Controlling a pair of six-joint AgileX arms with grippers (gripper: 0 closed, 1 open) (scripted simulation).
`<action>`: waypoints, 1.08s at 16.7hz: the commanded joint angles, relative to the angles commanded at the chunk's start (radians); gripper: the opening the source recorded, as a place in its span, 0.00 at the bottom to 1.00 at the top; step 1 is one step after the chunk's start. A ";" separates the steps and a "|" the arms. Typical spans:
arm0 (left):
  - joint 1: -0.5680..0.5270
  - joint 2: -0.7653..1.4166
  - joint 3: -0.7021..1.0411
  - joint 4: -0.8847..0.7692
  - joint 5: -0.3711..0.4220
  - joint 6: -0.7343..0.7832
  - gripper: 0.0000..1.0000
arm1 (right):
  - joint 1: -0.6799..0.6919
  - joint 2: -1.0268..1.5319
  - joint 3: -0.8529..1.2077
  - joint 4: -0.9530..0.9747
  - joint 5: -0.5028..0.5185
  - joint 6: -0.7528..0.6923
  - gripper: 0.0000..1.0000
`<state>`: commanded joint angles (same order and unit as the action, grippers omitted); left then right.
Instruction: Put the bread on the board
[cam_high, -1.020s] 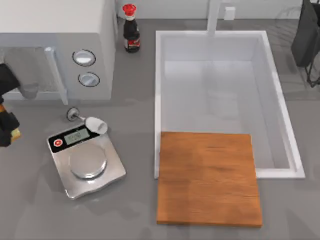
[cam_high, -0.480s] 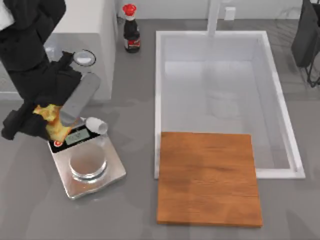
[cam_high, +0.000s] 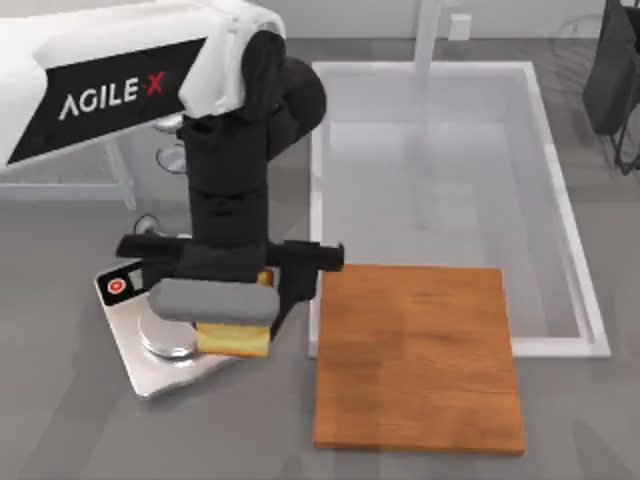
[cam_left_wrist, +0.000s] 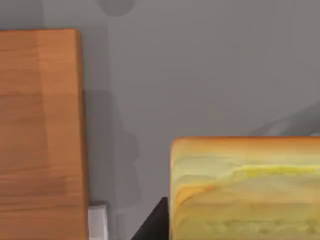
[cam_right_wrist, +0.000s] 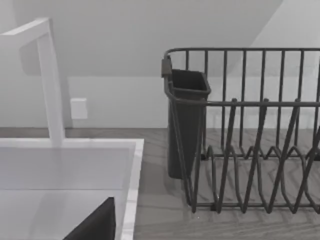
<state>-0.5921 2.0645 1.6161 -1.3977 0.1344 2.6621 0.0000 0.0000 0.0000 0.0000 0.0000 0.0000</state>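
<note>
**Bread in transit, short of the board: risks from here**

Top view: the left end effector (cam_high: 232, 325) hangs over the right part of the kitchen scale (cam_high: 160, 350), carrying the bread (cam_high: 234, 340) beneath the grey wrist block. The bread sits between the scale's round platter and the board (cam_high: 415, 355), not yet over the wood. The board lies partly across the sink (cam_high: 440, 190) corner, its near part resting on the counter (cam_high: 60, 400). The right arm (cam_high: 615, 70) is out of view. Judgement: released here, the bread would land on the scale or on bare counter beside the board.

Left wrist view: bread (cam_left_wrist: 245, 187) close to the camera, evidently gripped, though how far the fingers stand apart cannot be told. Board edge (cam_left_wrist: 40, 135) lies apart from it across a strip of grey counter. Judgement: a loose hold during the sideways carry could let the chunk slip or rotate.

Right wrist view: dish rack (cam_right_wrist: 245, 135), sink rim and wall; arm idle. No hazard from this side.
</note>
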 joint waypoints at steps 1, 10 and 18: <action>-0.035 0.036 0.025 -0.012 0.003 0.115 0.00 | 0.000 0.000 0.000 0.000 0.000 0.000 1.00; -0.265 0.240 0.312 0.030 -0.068 0.943 0.00 | 0.000 0.000 0.000 0.000 0.000 0.000 1.00; -0.320 0.262 0.434 0.098 -0.137 1.168 0.00 | 0.000 0.000 0.000 0.000 0.000 0.000 1.00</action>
<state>-0.9119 2.3265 2.0504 -1.2999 -0.0026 3.8303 0.0000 0.0000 0.0000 0.0000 0.0000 0.0000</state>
